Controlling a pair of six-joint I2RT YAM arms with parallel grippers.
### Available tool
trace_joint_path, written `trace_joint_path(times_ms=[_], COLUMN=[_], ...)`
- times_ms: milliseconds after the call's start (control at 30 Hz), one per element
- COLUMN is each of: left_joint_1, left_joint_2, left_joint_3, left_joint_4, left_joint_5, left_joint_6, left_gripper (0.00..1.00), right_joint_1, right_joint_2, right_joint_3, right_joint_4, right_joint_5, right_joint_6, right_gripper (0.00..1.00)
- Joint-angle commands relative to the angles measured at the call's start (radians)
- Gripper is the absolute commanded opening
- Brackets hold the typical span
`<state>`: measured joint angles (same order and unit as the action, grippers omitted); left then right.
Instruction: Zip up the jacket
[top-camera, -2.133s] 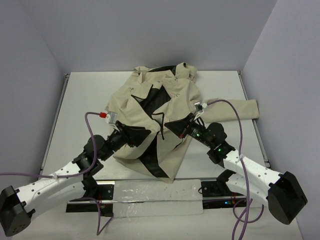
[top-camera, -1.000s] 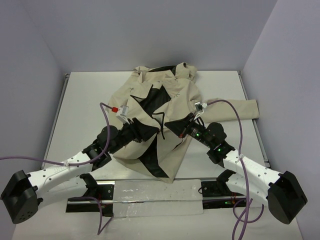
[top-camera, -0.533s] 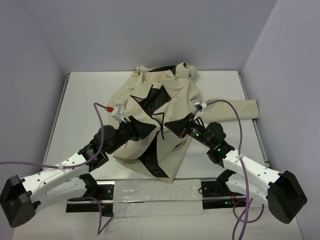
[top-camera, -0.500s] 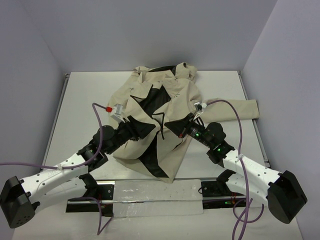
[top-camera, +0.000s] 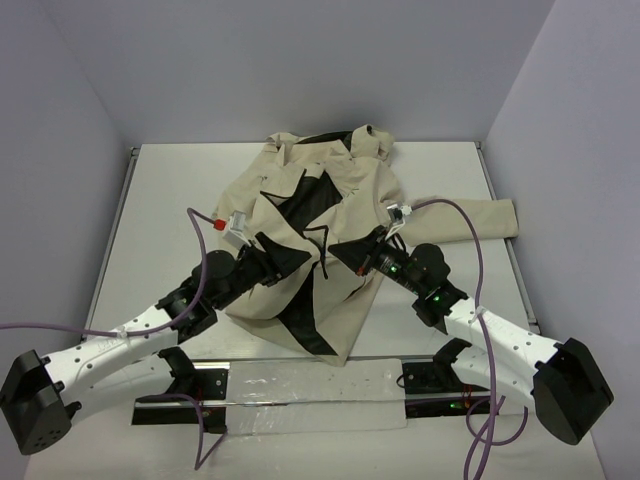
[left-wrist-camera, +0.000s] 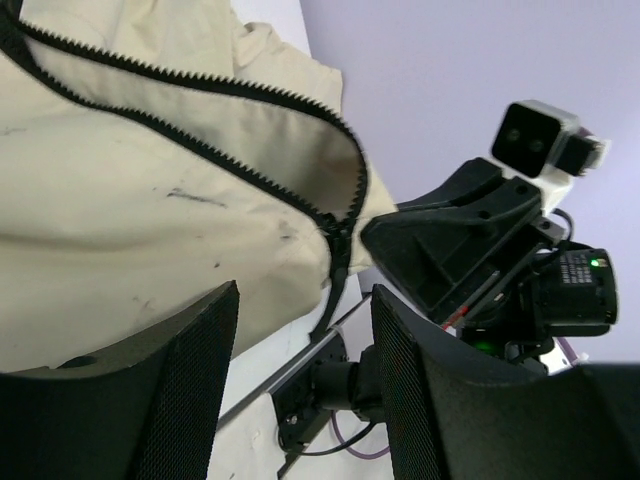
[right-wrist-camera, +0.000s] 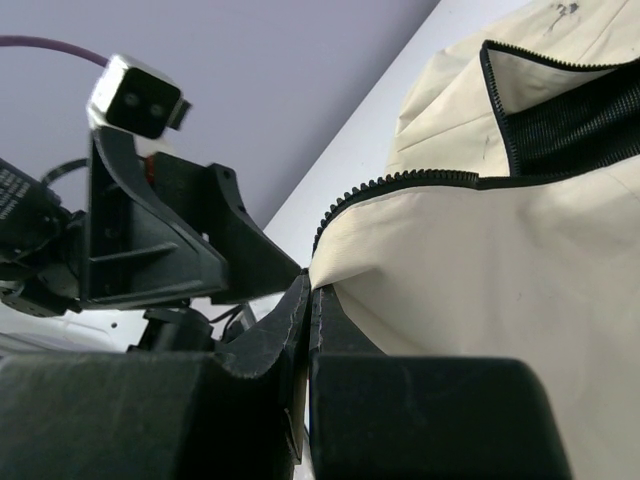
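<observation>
White desk (top-camera: 160, 200): cream fabric jacket with black lining (top-camera: 350, 200) lies spread at centre, front open, zipper teeth apart; zipping looks not yet begun. Both arms reach in low from the near edge. Right fingers (right-wrist-camera: 270, 340) pressed together, pinching a front edge beside the teeth. Left fingers (left-wrist-camera: 190, 380) spread, empty, near the opposite zipper edge.

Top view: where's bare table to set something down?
Bare table lies left of the jacket, out to the left edge, and at the far right between collar and sleeve. Crowded: the centre, where left gripper and right gripper meet over the jacket.
</observation>
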<state>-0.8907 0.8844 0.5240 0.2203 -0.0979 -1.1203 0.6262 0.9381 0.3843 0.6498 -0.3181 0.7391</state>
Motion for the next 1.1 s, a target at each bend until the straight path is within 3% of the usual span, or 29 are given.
trace_joint_path(times_ms=[0, 133, 600, 1067], left_joint_1=[-0.005, -0.005, -0.005, -0.005], left_joint_2=[0.038, 0.065, 0.097, 0.124], left_joint_3=[0.041, 0.047, -0.042, -0.038], left_joint_4=[-0.008, 0.001, 0.284, 0.298], left_joint_5=[0.020, 0.029, 0.090, 0.104], left_joint_6=[-0.056, -0.057, -0.055, -0.040], left_gripper=[0.63, 0.64, 0.56, 0.49], right_joint_1=[0.009, 0.013, 0.017, 0.024], right_joint_2=[-0.008, -0.016, -0.015, -0.010], right_joint_3=[0.056, 0.057, 0.067, 0.075], right_joint_4=[0.054, 0.046, 0.031, 0.024], right_joint_5=[0.021, 0.026, 0.028, 0.030], right_joint_6=[-0.006, -0.008, -0.012, -0.015], right_gripper=[0.00, 0.00, 0.00, 0.00])
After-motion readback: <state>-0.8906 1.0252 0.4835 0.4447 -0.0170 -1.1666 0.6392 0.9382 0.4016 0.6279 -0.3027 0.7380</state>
